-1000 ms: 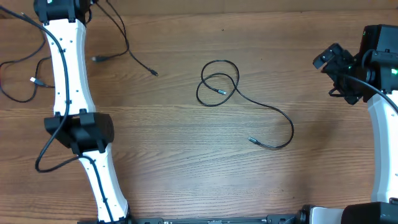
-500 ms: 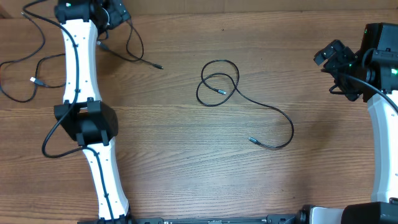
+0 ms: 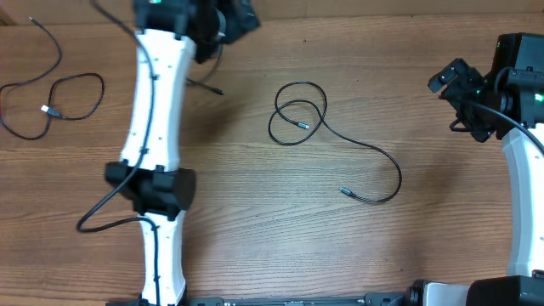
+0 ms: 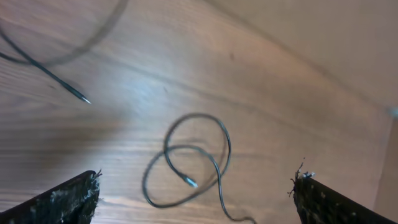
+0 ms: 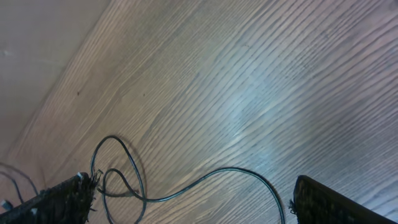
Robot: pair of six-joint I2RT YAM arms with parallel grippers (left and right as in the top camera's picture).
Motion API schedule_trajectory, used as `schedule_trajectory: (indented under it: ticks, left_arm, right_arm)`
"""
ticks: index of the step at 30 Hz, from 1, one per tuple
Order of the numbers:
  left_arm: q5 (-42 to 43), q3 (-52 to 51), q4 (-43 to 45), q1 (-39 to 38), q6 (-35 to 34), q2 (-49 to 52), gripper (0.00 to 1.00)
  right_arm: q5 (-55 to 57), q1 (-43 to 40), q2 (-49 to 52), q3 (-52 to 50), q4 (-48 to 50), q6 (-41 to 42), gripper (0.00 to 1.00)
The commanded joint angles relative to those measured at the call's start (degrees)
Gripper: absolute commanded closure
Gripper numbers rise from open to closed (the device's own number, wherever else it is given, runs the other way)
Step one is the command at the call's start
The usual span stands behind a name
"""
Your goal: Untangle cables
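because the looped cable [image 3: 325,119] in the middle of the table [image 3: 280,238] crosses over itself near its upper end, it looks like the piece of the job that is left, and both arms seem set up around it

the left arm [image 3: 153,110] stretches far across the table, so that the left gripper [image 4: 198,176] hangs up and to the left of the looped cable, near it but not touching. its jaws are spread as wide as they go and hold nothing; from its own camera the coil and its small plug [image 4: 189,182] sit right between the two fingers, which suggests the gripper is lined up to come down on the coil

the right gripper [image 5: 193,179] sits well off to the right of the looped cable, also spread fully apart and empty. it looks down at the long tail that curves away from the coil, probably so it can take that free end or simply keep clear

a second cable [image 3: 81,76] lies far to the left of the looped cable, in a loose open curl with a silver tip, well apart from anything else. a third cable [image 3: 214,89] shows only its pointed end just left of the looped cable, the rest hidden under the left arm. neither touches the coil, so i judge them done with

the next move calls for a careful pinch on one thin strand, since a grab across the crossing could tighten the loop
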Motion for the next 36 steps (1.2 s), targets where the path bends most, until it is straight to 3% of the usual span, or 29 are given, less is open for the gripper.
schedule_trajectory:
  ticks: [1,9,22,25,30,36]
  left_arm:
    - [-1.73,-0.2,-0.13,-5.55,-4.55,2.89,0.01]
    - [-4.02,-0.28,0.68,-15.15,-11.3,11.28,0.0]
    - [-3.78,-0.28,5.97,-22.84,-9.84,25.66,0.03]
    - [-3.98,-0.28,7.23,-24.06,-9.6,27.47,0.07]
    - [-3.87,-0.35,7.72,-25.14,-9.6,28.57,0.01]
    - [-3.98,-1.77,7.87,-25.2,-7.87,28.57,0.0]
  right_arm:
    - [0.81,0.04,-0.09,1.07,-0.07,-0.52,0.0]
    - [0.79,0.04,-0.09,1.07,-0.09,-0.46,0.0]
    - [0.76,0.04,-0.09,1.07,-0.09,-0.46,0.0]
    - [0.76,0.04,-0.09,1.07,-0.09,-0.46,0.0]
    - [0.76,0.04,-0.09,1.07,-0.09,-0.46,0.0]
    - [0.76,0.04,-0.09,1.07,-0.09,-0.46,0.0]
